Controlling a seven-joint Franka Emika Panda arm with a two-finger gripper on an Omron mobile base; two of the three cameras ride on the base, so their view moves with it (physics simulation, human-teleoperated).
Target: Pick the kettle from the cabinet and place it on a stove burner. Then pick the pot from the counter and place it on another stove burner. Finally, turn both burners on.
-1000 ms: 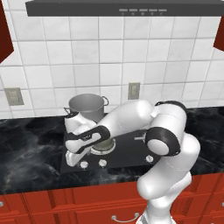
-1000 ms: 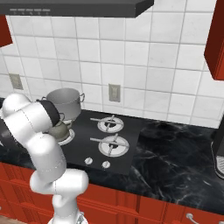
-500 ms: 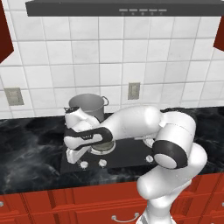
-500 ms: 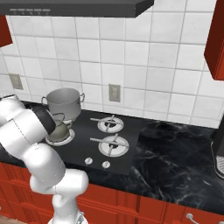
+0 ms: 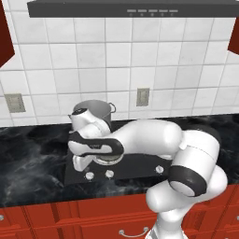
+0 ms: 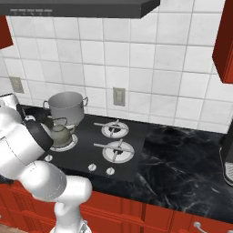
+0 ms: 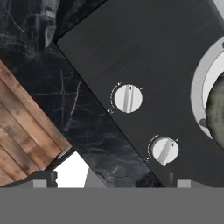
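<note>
Gripper (image 7: 109,181) wide open, empty, hovering over two small white knobs (image 7: 128,98) at the cooktop's (image 6: 82,157) near left. Kettle (image 6: 60,133) on near-left burner, pot (image 6: 67,108) on far-left burner behind it. Knobs probably stiff, smooth, slippery; best pinched across the raised ridge.

- The kettle (image 6: 59,134) sits on the front left burner (image 6: 63,142) of the black cooktop (image 6: 91,154).
- The pot (image 6: 67,107) stands on the back left burner, just behind the kettle.
- The two right burners (image 6: 117,150) carry only their grates.
- Small white knobs (image 6: 92,167) line the cooktop's front edge.
- The white arm (image 6: 27,150) bends across the lower left, partly covering the cooktop's left edge.
- The counter (image 6: 182,168) stretches right, above red drawers (image 6: 136,214).
</note>
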